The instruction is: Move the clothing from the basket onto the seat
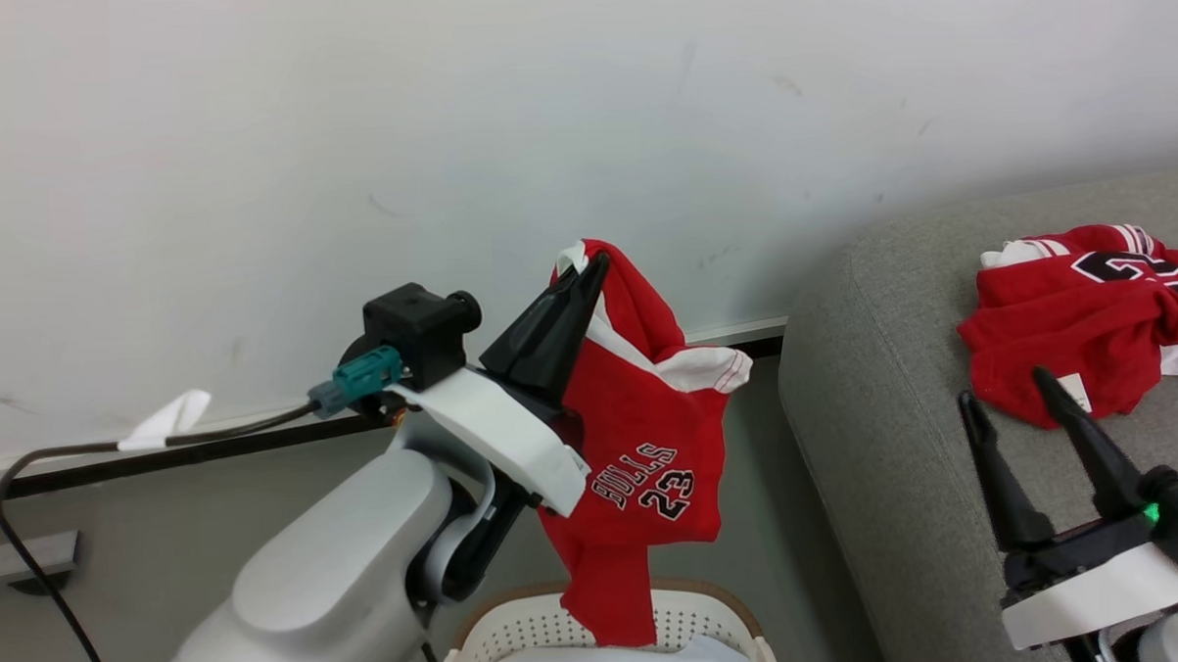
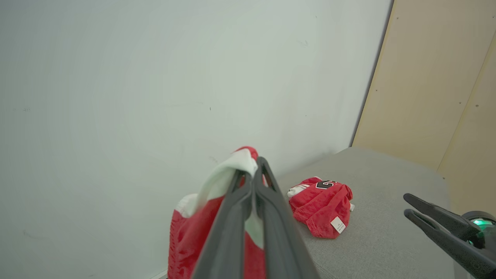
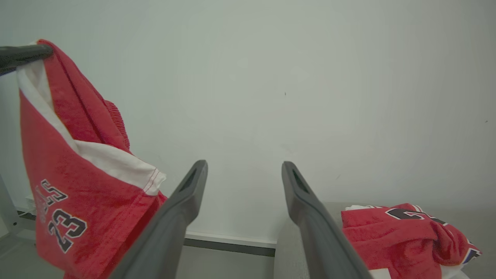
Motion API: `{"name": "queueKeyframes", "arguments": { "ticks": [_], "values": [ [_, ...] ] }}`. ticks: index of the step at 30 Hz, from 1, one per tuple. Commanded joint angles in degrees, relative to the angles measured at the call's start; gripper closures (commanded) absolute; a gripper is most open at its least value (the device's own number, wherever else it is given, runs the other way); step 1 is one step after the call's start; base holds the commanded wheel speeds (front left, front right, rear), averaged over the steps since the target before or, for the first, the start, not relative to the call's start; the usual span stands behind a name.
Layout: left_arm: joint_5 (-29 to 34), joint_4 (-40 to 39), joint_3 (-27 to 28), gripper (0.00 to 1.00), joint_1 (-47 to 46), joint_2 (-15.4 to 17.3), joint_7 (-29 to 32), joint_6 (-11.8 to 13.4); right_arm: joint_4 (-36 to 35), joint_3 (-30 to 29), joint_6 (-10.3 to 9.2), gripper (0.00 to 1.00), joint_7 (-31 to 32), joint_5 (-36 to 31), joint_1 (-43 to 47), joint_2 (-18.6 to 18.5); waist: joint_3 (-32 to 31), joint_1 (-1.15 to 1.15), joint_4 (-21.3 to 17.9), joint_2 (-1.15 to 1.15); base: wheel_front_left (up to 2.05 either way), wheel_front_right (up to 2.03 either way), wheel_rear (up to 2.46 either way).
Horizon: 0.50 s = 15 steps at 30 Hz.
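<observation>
My left gripper is shut on the white-trimmed edge of a red jersey printed "BULLS 23", which hangs from the fingertips above the basket. The same hanging jersey drapes beside my left gripper in the left wrist view, and the jersey shows at left in the right wrist view. A second red jersey lies crumpled on the grey seat. My right gripper stands open over the seat's front part, just short of that lying jersey. My right gripper holds nothing.
A pale wall with a dark baseboard runs behind everything. A black cable trails from my left wrist at the left. A beige panel stands past the seat's far end. Grey floor lies between basket and seat.
</observation>
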Motion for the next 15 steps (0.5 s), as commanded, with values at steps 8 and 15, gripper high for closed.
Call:
{"name": "queueKeyframes", "arguments": {
  "ticks": [8,15],
  "values": [
    [-0.1,0.5,-1.3,1.0,-0.5,-1.0,0.5,-0.6,0.8,15.6,-0.13,0.0,-0.1,2.6,-6.0,-0.3,0.2,0.0,1.1,0.0,0.0,0.0,0.0],
    [0.4,1.7,-3.4,1.0,-1.1,-3.3,1.2,-1.7,6.1,26.2,-0.13,0.0,-0.1,5.0,-14.4,1.2,0.5,0.0,4.3,0.0,0.0,0.0,0.0]
  ]
}}
